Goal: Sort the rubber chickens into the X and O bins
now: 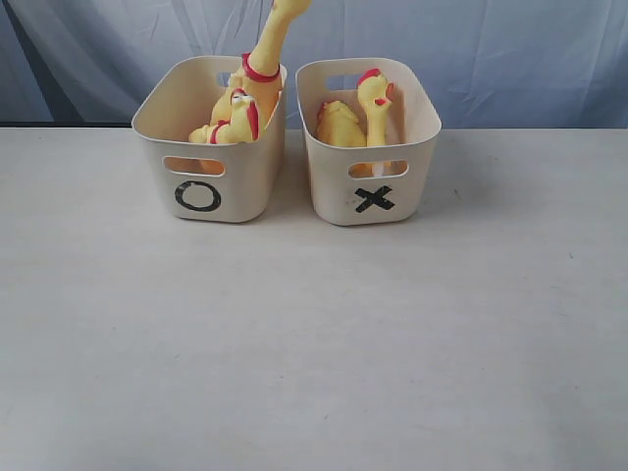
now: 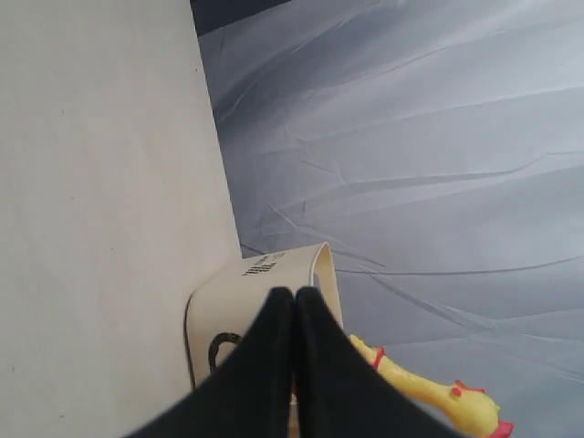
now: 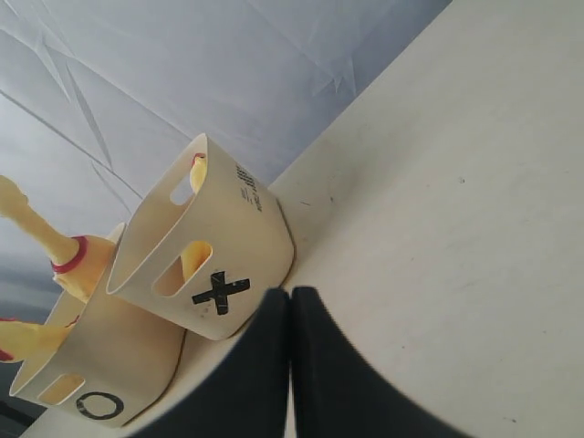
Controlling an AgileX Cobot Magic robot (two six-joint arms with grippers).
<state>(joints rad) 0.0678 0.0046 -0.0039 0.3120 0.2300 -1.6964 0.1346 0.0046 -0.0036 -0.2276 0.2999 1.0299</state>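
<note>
L claw (image 2: 294,294) closed; chickens (image 1: 267,44) yellow (red combs (image 1: 370,75)).

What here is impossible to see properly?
Exterior view: the tallest chicken loses its head to the top edge.
Exterior view: walls of the O bin and X bin hide the chickens' lower bodies; their count is uncertain.
Left wrist view: the left hand covers most of the bin's mark.
</note>
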